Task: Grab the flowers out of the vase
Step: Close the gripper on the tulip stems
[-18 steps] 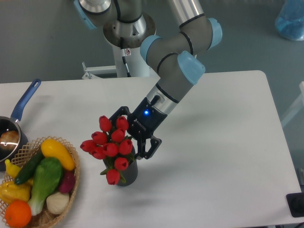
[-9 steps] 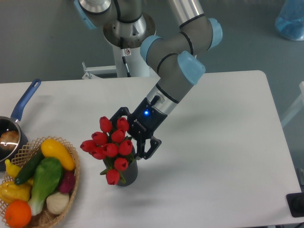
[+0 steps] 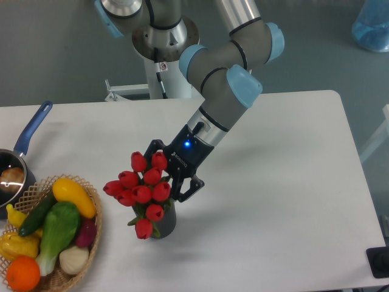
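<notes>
Camera view: red tulips (image 3: 141, 193) stand in the dark vase (image 3: 165, 222) on the white bench (image 3: 273, 201); the claw (image 3: 172, 175) presses among the blooms, fingers apart; whether it grips them I cannot tell.

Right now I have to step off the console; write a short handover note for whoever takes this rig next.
Gripper: at the flower bunch just above the vase, fingers on either side of the heads; flowers hide the tips, so I cannot tell if it has closed on them.
Flowers: red tulips, stems in the vase, heads leaning toward the basket side.
Vase: dark, upright on the white table, just right of the wicker basket.
Done: approach to the bunch.
Left: confirm the grip, lift the flowers clear of the vase without tipping it.
</notes>
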Tool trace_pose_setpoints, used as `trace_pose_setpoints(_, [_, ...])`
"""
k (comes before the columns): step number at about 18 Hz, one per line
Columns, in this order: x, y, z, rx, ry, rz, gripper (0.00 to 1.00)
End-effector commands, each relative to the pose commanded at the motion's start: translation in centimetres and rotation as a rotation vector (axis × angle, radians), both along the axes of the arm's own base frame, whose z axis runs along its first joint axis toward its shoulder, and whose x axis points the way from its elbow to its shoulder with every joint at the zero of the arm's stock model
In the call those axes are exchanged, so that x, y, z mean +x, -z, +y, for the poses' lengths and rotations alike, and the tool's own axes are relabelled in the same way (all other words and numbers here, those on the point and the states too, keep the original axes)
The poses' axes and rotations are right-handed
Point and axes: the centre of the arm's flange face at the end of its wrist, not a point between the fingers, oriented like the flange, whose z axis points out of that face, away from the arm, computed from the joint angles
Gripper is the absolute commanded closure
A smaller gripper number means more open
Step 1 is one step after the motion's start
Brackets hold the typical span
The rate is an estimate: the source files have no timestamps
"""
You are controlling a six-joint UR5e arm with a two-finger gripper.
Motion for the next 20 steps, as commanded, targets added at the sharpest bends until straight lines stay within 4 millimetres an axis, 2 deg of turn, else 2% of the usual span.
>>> trace_pose_setpoints(4, [0.08,0.05,-0.06,-0.001,-0.001,-0.002,0.63])
trace_pose_setpoints(8, [0.13,0.03,-0.09,-0.001,0.0,-0.001,0.64])
trace_pose_setpoints(11, [0.15,-0.06,-0.11,-0.001,-0.001,-0.001,0.74])
trace_pose_setpoints(20, [0.3,-0.5,-0.27,0.009,-0.002,-0.002,0.73])
